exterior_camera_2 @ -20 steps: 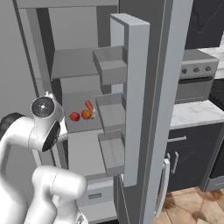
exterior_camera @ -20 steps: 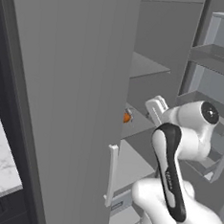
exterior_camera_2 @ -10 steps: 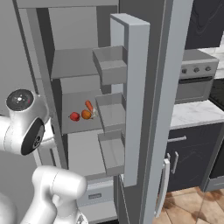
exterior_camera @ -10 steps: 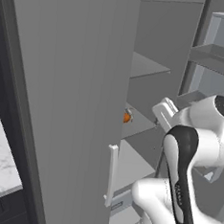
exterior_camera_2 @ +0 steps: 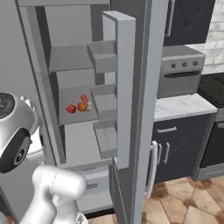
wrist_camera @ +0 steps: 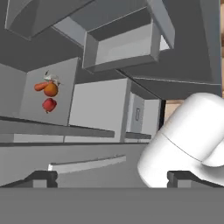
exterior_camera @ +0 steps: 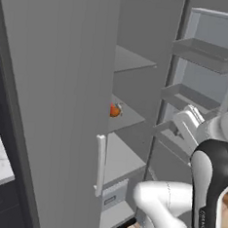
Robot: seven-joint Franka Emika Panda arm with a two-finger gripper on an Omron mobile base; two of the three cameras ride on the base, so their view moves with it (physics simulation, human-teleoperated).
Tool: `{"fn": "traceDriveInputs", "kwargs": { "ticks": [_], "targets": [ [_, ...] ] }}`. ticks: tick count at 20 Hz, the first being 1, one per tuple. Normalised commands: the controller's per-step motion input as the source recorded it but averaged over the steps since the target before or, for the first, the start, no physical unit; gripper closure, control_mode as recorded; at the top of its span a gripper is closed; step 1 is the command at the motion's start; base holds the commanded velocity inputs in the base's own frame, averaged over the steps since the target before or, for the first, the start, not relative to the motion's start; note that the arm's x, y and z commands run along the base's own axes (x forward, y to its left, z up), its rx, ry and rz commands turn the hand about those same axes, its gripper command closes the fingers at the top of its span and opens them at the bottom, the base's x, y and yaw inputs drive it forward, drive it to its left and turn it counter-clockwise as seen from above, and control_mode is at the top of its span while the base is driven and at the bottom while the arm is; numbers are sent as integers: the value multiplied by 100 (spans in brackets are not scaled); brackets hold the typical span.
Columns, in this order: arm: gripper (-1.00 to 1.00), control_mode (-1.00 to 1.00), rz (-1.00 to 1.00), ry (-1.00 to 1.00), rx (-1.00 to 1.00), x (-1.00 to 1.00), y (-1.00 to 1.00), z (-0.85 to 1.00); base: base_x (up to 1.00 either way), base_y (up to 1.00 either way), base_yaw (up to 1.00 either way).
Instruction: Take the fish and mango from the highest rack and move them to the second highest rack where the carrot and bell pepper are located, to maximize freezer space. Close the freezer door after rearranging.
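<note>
The gripper [exterior_camera: 190, 123] stood wide open with nothing between its fingers. It hung on the binned, inner side of the freezer door [exterior_camera_2: 124, 83], well away from that door's bins.

The door itself was swung fully out, a tall upright slab seen almost edge-on from the right base view. Its moulded bins faced the compartment and the arm.

Past the door's inner face, the highest rack [exterior_camera_2: 65, 59] looked bare. One level below, the second highest rack [exterior_camera_2: 74, 119] carried a tight cluster at about the height of the door's middle bin: a red bell pepper [exterior_camera_2: 71, 108], the orange mango [exterior_camera_2: 82, 106], the carrot [exterior_camera_2: 84, 99] and a small pale shape beside them, probably the fish, though too small to be sure.

So the rearranging appeared done, and closing remained. That move turned on one fact: the hand sat on the door's inside. A push would have to come from its far, outer face or its free edge.
</note>
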Motion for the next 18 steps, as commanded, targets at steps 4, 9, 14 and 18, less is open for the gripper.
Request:
{"fn": "traceDriveInputs", "kwargs": {
  "ticks": [4, 9, 14, 18],
  "targets": [
    [-100, 100, 0, 0, 0, 0, 0, 0, -67, -75, -20],
    [-100, 100, 0, 0, 0, 0, 0, 0, -28, -96, -3],
    [-100, 100, 0, 0, 0, 0, 0, 0, 0, -100, 4],
    [-100, 100, 0, 0, 0, 0, 0, 0, 4, -100, 25]
  ]
}}
